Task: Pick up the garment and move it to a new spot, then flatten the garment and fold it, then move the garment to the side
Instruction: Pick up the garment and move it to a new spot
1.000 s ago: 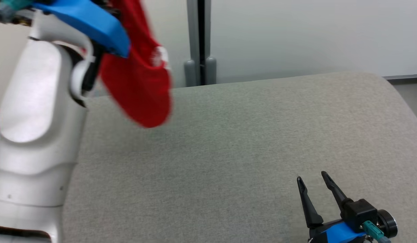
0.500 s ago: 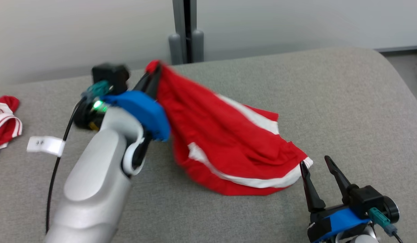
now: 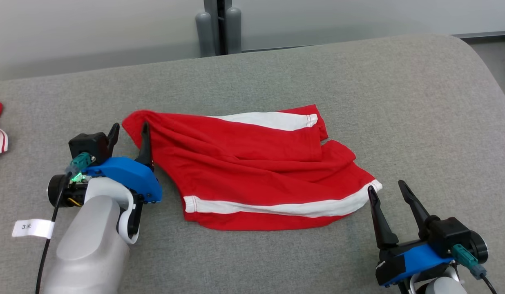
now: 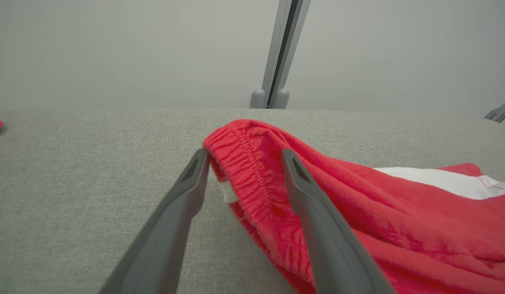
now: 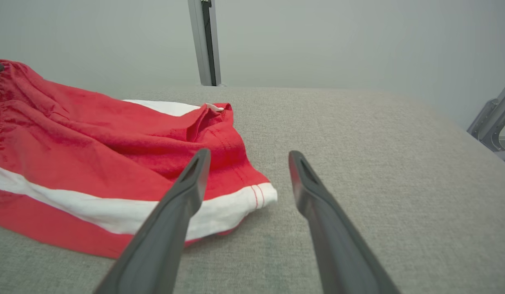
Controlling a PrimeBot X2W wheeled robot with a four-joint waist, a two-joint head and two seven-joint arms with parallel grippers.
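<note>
Red garment (image 3: 252,171), partly inside spread left gripper (image 3: 130,127)

From where I stand, the left arm reaches forward on the robot's left side. Its pale forearm (image 3: 87,245) ends in a blue wrist cover (image 3: 130,176) with a small green light (image 3: 77,177) beside it, and the left gripper (image 3: 130,128) points away from the body with its two dark fingers spread apart. The right gripper (image 3: 386,186) is low on the robot's right side above its own blue wrist part (image 3: 412,261). Its fingers are also parted and lean a little toward the left.
</note>
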